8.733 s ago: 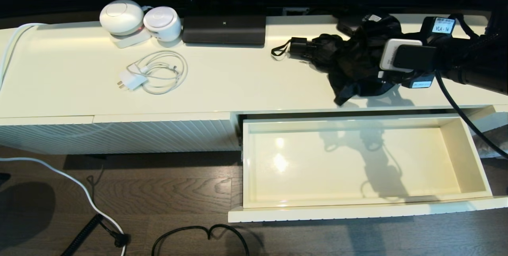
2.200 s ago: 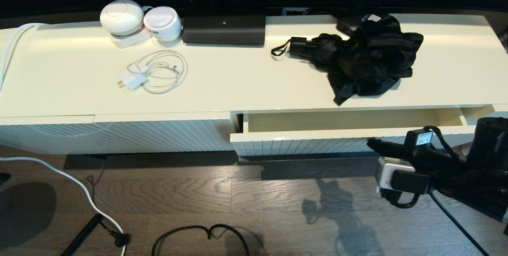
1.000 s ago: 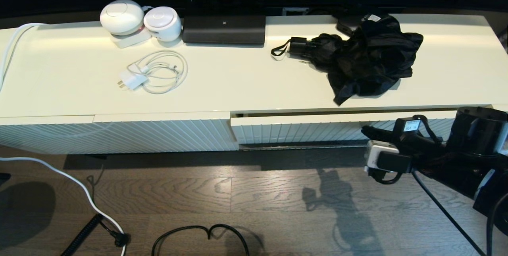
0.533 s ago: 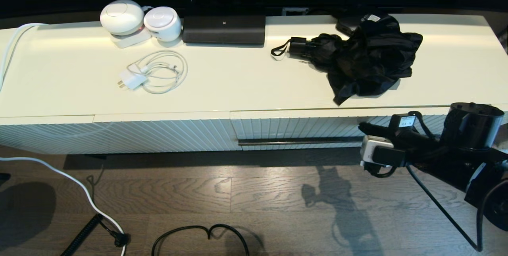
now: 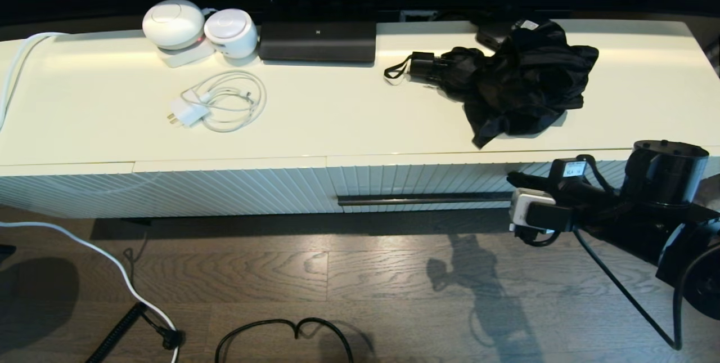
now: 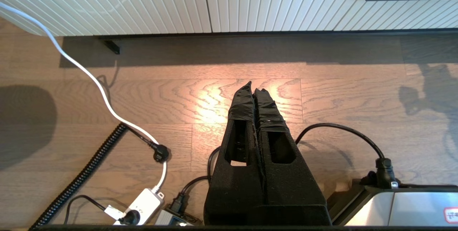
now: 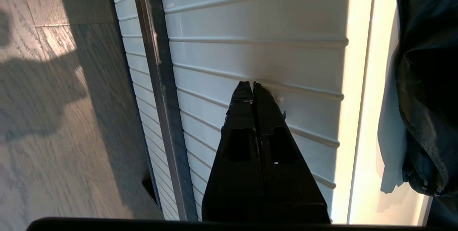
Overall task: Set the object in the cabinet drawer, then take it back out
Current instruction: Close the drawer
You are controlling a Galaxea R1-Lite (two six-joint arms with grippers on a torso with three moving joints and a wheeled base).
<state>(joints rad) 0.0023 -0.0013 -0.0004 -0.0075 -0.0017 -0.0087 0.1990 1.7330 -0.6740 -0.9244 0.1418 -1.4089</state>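
- The cabinet (image 5: pixel 360 126) runs its long way left to right before us; its drawer (image 5: pixel 427 183) sits shut under the right half of the top.
- The umbrella (image 5: pixel 506 87) lies on that top near the back right corner, handle pointing left, lengthwise along the cabinet.
- Our right pincer (image 7: pixel 253 86), closed and empty, touches the drawer front just above its handle bar (image 5: pixel 422 200); the umbrella lies up and behind it.
- Our left pincer (image 6: pixel 253 89) hangs closed over the floor (image 6: pixel 143 95), farther off.

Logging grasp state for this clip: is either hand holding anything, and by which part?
Nothing is held. The right hand is shut, tips against the drawer front; the left hand is shut and empty.
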